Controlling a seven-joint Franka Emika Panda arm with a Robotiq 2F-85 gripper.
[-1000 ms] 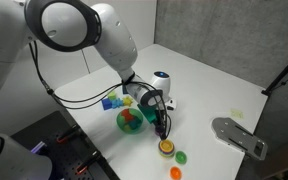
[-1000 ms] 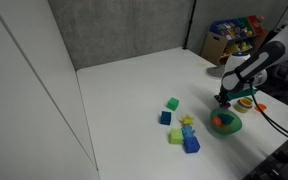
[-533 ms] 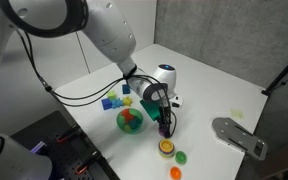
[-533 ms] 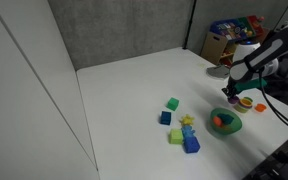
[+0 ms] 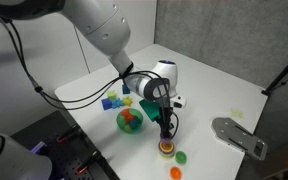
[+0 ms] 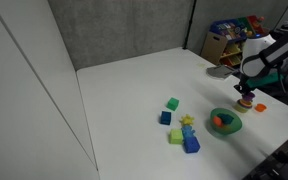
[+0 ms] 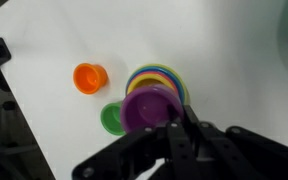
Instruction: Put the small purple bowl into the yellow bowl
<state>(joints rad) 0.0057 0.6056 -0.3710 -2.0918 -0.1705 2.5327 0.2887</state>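
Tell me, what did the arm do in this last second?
The gripper, shut on the small purple bowl, moved away from the big green bowl to just over the yellow bowl. The small orange bowl, small green bowl and blocks stayed put.

Big green bowl [image 5: 130,120]; coloured blocks [image 6: 189,143]

A white table [image 6: 124,95] meets grey walls [image 6: 124,30] (cluttered shelf [image 6: 234,38] beyond).
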